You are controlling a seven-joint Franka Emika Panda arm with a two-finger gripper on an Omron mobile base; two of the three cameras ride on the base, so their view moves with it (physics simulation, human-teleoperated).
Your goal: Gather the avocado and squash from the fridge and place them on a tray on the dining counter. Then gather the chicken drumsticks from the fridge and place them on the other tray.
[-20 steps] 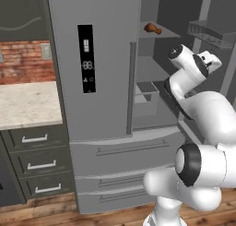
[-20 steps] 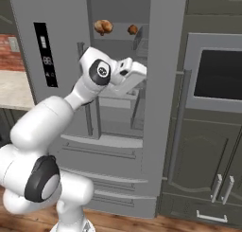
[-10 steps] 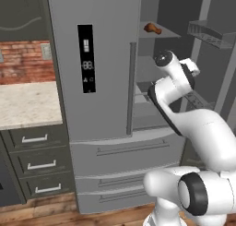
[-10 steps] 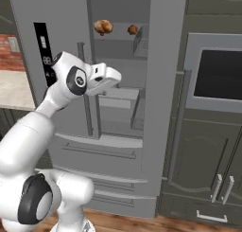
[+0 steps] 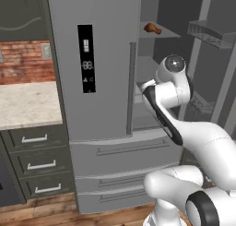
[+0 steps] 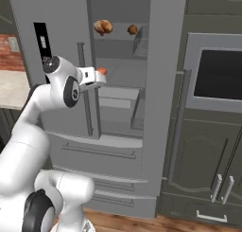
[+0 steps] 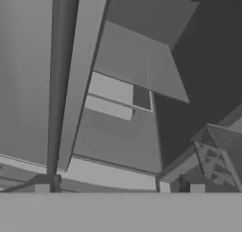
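The squash (image 6: 101, 71), small and orange-red, lies on a middle fridge shelf just past the tip of my hand, and nothing is touching it. Two chicken drumsticks (image 6: 103, 26) rest on the top shelf, one larger and golden, the other (image 6: 133, 30) smaller and darker. From the left side one drumstick (image 5: 152, 29) shows on that same shelf. My gripper (image 7: 119, 189) is open, its fingertips (image 7: 42, 189) far apart with nothing between them, aimed into the fridge beside the closed door's edge. The avocado, both trays and the dining counter are out of view.
The left fridge door (image 5: 92, 82) is closed and carries a dark display panel. The right door (image 5: 214, 33) stands open with shelf bins. Fridge drawers (image 5: 120, 149) lie below. A stone wall counter (image 5: 27, 103) is at the left, a wall oven (image 6: 217, 75) at the right.
My arm has swung left and a little lower, from the open door's side to the edge of the closed door. The squash has come into sight past my hand. The gripper stays open.
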